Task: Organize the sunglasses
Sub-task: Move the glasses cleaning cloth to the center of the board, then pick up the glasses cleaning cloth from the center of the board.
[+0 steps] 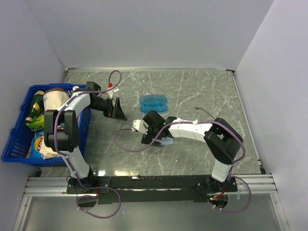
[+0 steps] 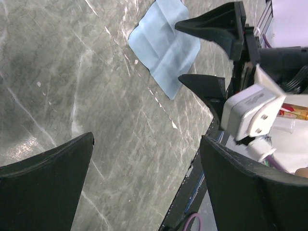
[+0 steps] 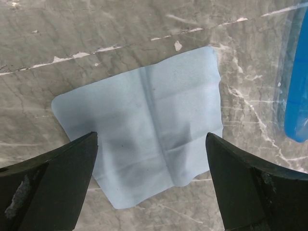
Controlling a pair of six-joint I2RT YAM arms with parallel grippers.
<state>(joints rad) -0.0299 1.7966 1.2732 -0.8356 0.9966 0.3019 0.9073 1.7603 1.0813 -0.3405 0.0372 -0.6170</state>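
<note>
Sunglasses (image 1: 205, 112), a small pair with a thin black wire frame, lie on the grey marbled bench (image 1: 192, 82) at about two o'clock from the right hand (image 3: 150, 138), well apart from it and untouched. That hand hangs spread wide and holds nothing, directly over the light-blue square cloth (image 3: 144, 130). The left hand (image 2: 147, 139) is equally wide and empty, above bare bench at ten o'clock from the cloth.

The step in hand looks to be lifting the cloth. It would go best with a straight descent, the fingers (image 3: 48, 187) meeting the bench on either side of the centre crease, then closing so the fabric bunches up between them. The blue translucent oblong clamshell case (image 1: 153, 102), near twelve o'clock of the cloth, should be left undisturbed.

Only the top view shows the sunglasses and the blue plastic basket (image 1: 19, 139) at nine o'clock. The right wrist view gives the cloth's folds and the case's edge at three o'clock. The left wrist view shows the right hand's fingers from the side, over the cloth.
</note>
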